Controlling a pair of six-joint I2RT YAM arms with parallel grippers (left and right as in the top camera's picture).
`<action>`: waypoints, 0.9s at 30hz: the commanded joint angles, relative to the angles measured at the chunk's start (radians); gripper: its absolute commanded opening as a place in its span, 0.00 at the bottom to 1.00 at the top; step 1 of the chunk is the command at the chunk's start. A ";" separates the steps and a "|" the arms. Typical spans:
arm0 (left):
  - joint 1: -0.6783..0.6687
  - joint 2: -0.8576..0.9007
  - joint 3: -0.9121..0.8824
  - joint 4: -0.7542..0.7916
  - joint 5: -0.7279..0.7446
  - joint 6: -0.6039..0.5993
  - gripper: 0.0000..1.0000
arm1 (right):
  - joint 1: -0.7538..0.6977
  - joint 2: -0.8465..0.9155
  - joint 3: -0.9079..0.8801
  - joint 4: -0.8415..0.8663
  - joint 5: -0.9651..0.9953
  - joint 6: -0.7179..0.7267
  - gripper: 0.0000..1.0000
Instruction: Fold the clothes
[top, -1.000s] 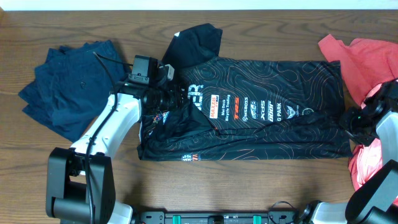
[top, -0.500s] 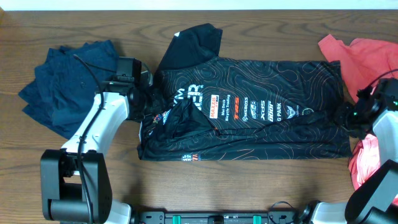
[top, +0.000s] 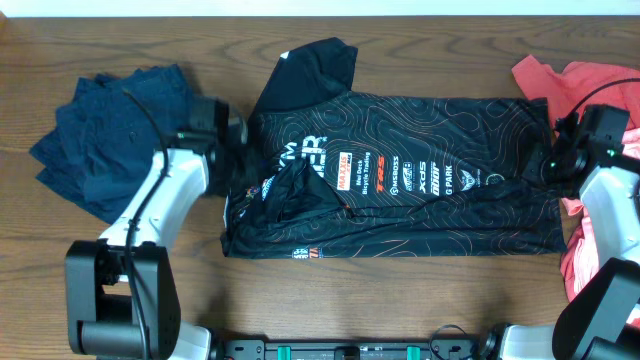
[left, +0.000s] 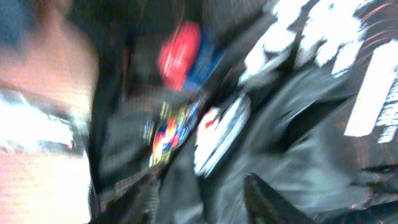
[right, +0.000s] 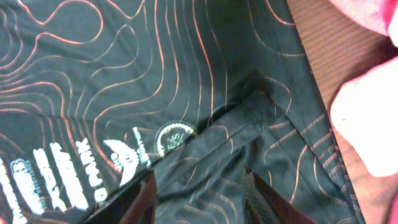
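Overhead first: the black jersey (top: 420, 190) lies spread across the counter (top: 400, 290), logos up, rumpled near its left edge. Navy garments (top: 100, 130) are piled just off that left edge, and coral shirts (top: 590, 90) sit off its right edge. My left end effector (top: 238, 152) is at the jersey's left edge and my right end effector (top: 552, 165) at its right edge. The left wrist cam is super smeary, but the fingers (left: 264, 196) look spread over bunched jersey fabric. On the right wrist cam the fingers (right: 273, 199) are spread wide, pinching nothing, over the jersey's corner by the round logo (right: 169, 138).
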 joint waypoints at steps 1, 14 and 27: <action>-0.025 0.008 0.174 0.003 -0.009 0.097 0.56 | 0.025 0.001 0.117 -0.059 0.024 -0.018 0.48; -0.039 0.336 0.390 0.384 -0.037 0.221 0.78 | 0.044 0.000 0.233 -0.293 -0.017 -0.038 0.83; -0.036 0.682 0.672 0.426 -0.090 0.222 0.76 | 0.044 0.000 0.233 -0.365 -0.016 -0.038 0.81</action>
